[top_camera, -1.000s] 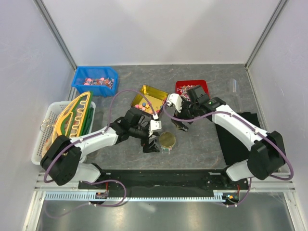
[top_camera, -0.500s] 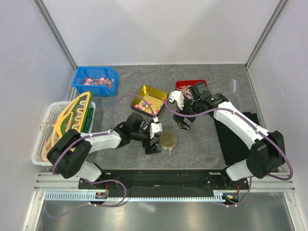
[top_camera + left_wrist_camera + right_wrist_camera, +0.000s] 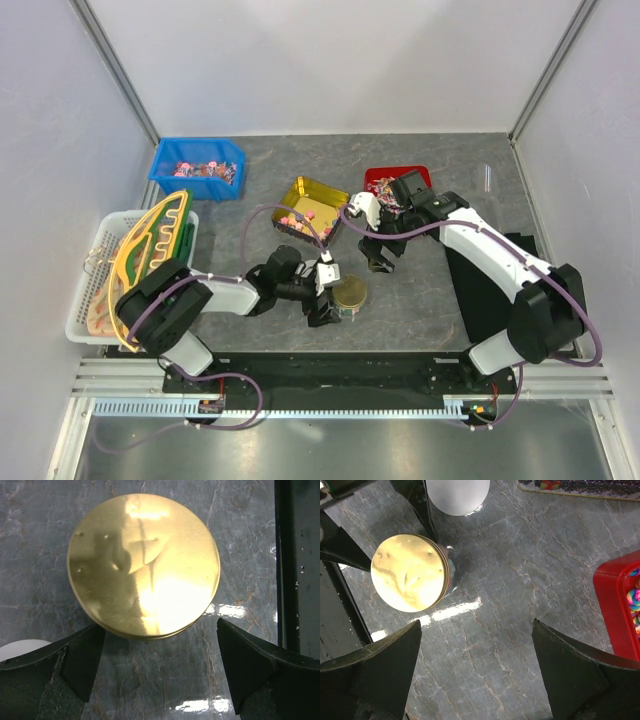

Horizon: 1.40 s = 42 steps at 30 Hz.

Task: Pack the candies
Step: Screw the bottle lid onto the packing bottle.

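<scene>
Nearest the bases, the left gripper (image 3: 160, 627) hangs with its black fingers spread wide, one to each side of the near edge of a small round jar with a shiny gold metal lid (image 3: 144, 565); it holds nothing and touches nothing. The step in hand looks like taking hold of this jar. To do it well, the arm should move forward until the jar sits midway between the fingers, then go low enough that the pads meet the body rather than the thin lid rim; both fingers should close on it together, since the polished grey stone table (image 3: 430, 300) looks slick and a one-sided touch could push the jar away. A strip of mixed colour shows under the lid, too small to say what it is.

Just beyond the jar, the right gripper (image 3: 476, 622) hovers over bare table, likewise wide apart and empty; it should stay clear of the left arm's path.

Farther back lie the candies (image 3: 296, 218): small chunky sweets in pink, red, yellow and blue, loosely heaped along the near side of a gold metal rectangular tray (image 3: 310, 185), apart from the jar. A red plastic bin (image 3: 385, 176) stands to the tray's right; a blue plastic bin (image 3: 195, 150) stands far left; each holds other sweets.
</scene>
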{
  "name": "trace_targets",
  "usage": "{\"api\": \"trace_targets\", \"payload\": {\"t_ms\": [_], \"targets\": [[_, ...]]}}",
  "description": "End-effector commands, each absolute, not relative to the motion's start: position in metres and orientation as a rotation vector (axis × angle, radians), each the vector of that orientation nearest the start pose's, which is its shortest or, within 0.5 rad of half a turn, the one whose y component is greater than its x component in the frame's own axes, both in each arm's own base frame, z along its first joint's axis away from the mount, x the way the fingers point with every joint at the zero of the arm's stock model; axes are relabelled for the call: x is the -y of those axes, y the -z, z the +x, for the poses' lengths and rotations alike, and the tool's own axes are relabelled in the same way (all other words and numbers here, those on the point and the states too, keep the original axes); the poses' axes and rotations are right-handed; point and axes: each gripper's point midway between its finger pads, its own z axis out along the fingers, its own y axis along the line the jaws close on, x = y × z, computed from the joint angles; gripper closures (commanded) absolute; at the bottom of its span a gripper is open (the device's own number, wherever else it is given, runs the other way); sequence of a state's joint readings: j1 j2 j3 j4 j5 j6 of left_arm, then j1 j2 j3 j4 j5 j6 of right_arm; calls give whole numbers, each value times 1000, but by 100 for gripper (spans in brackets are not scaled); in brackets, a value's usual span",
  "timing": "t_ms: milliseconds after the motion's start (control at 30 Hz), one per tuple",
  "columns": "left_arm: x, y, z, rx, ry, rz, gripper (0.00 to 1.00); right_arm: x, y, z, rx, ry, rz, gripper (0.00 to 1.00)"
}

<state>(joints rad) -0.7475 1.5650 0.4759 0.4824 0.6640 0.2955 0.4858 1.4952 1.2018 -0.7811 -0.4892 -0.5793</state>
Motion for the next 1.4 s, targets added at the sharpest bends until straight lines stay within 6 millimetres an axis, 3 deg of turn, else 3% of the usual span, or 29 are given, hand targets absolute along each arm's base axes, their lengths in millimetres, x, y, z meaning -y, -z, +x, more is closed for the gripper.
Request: {"api": "trace_targets", "payload": {"t_ms": [0,300,733,1033,1167,1367], "targets": [[325,-45,186,-1587,1017,1407,0,-221,-142,264,-2097,-700,-1438,2],[339,-47,195,-1549,1055,1341,0,-221,-126,255,-2137,-740,-1454,2],[349,-49,192,-1493,1134,1305,4,-216,-124,252,-2165,-732,-1443,3],[348,-44,194,-1502,1119,1304,9,-226,-116,238,-2219,-889,-1436,17],[351,-39,199,-1532,1102,1298,9,-237,-108,232,-2259,-1018,-1427,29],[354,-26,203,-1583,1060,1310,9,-246,-114,231,-2247,-1111,-1438,46]]}}
